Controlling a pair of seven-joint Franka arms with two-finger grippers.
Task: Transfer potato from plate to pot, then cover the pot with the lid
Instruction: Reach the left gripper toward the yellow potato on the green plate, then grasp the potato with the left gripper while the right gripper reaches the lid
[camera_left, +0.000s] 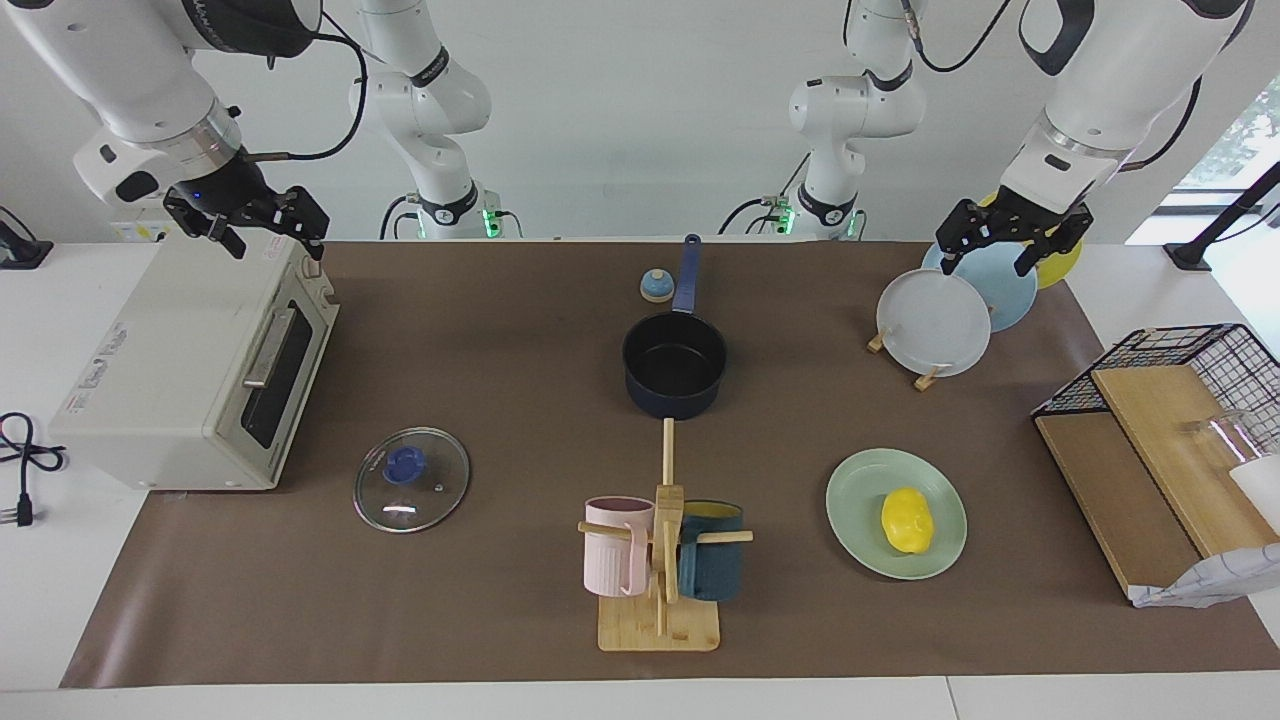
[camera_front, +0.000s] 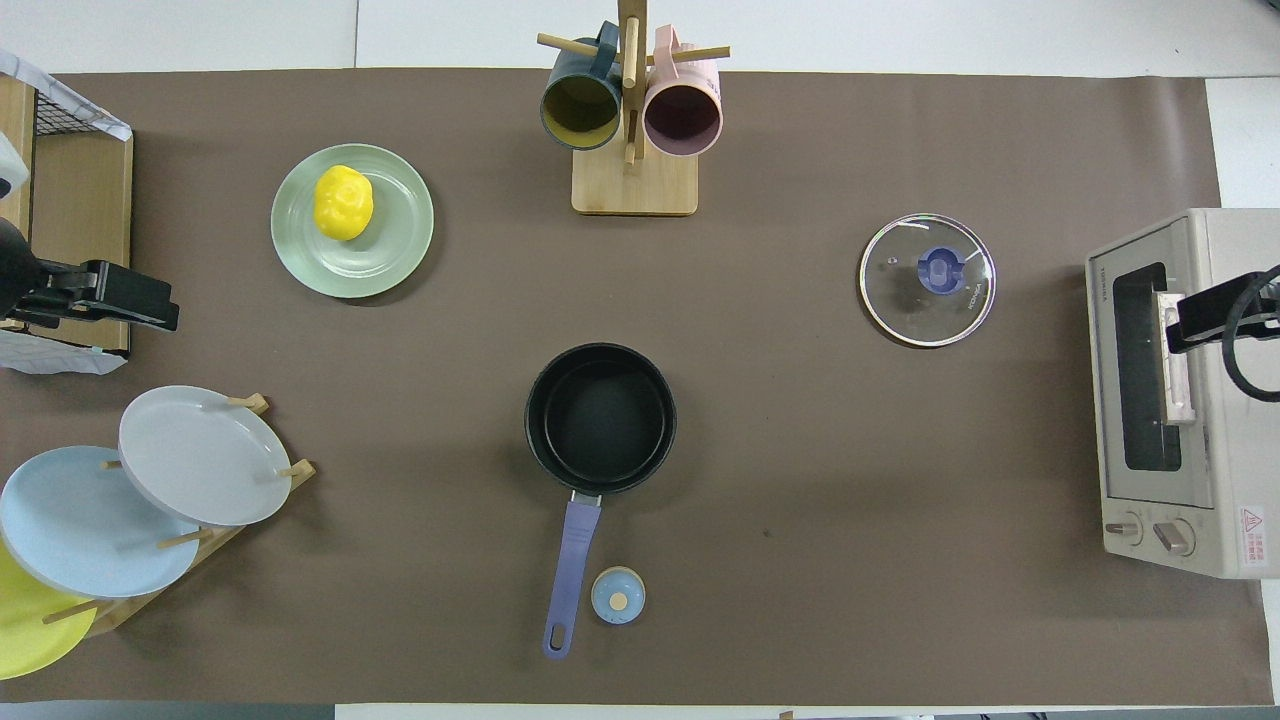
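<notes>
Right tool (camera_left: 262, 228): black two-finger gripper, empty, fingers spread apart; hangs over the cream toaster oven (camera_left: 190, 370) at the right arm's end of the tabletop; waits.
Lid (camera_left: 411, 479): round clear glass lid with metal rim and blue centre knob; lies flat on the brown tabletop cover (camera_left: 500, 600), knob up, beside the toaster oven, farther from the robots than the pot.
Pot (camera_left: 675, 365): small dark navy saucepan, black inside, long blue straight handle pointing toward the robots; empty, upright, mid-tabletop.
Plate (camera_left: 860, 535): round pale mint-green flat plate, toward the left arm's end, farther from the robots than the pot.
Potato (camera_left: 907, 520): small glossy bright-yellow oval lump; rests on the plate, off centre.
Left tool (camera_left: 1010, 238): black two-finger gripper, empty, fingers apart; hangs high between the mint-green plate and the upright plates in the wooden rack (camera_left: 935, 320).
Step in hand: reach for the potato; nothing moved yet.
Method, as judged: left tool is the closer; descend straight over the potato, close across its narrow width, since the smooth skin may slip; lift clear of the rim before crossing to the pot.
</notes>
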